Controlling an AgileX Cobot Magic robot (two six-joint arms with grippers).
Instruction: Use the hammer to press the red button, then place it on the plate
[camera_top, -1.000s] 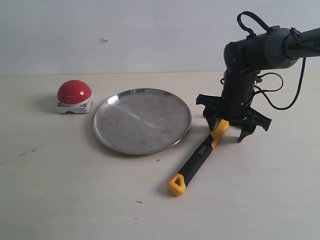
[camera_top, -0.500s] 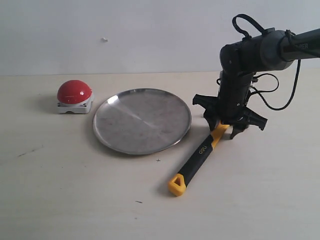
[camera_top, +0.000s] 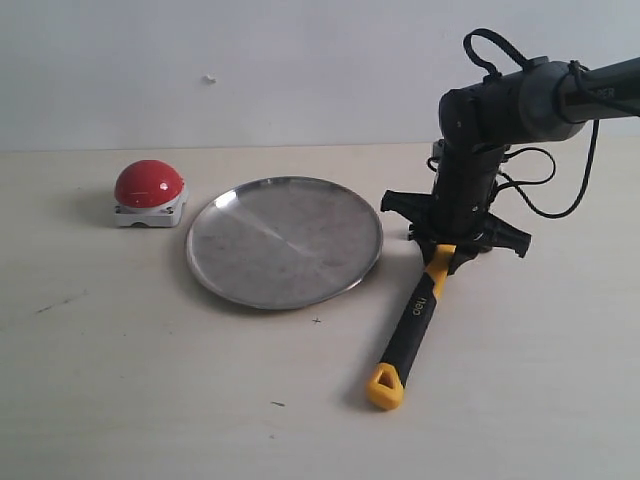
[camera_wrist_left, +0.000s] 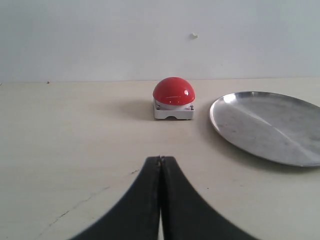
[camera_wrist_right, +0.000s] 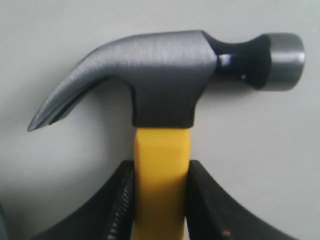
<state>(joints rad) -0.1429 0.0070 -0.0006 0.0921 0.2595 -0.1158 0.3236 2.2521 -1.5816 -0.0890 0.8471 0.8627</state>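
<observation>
I am clamping the right gripper (camera_wrist_right: 161, 172) on the hammer (camera_wrist_right: 165, 75) just below its head; the left gripper (camera_wrist_left: 161, 162) is resting with fingers pressed together

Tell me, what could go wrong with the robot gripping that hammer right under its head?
1. The right gripper clamps the hammer just below its head; the long handle sticks out free and might twist in the grip when lifted.
2. The plate lies between hammer and red button, so the trailing handle could clip its rim on the way.
</observation>
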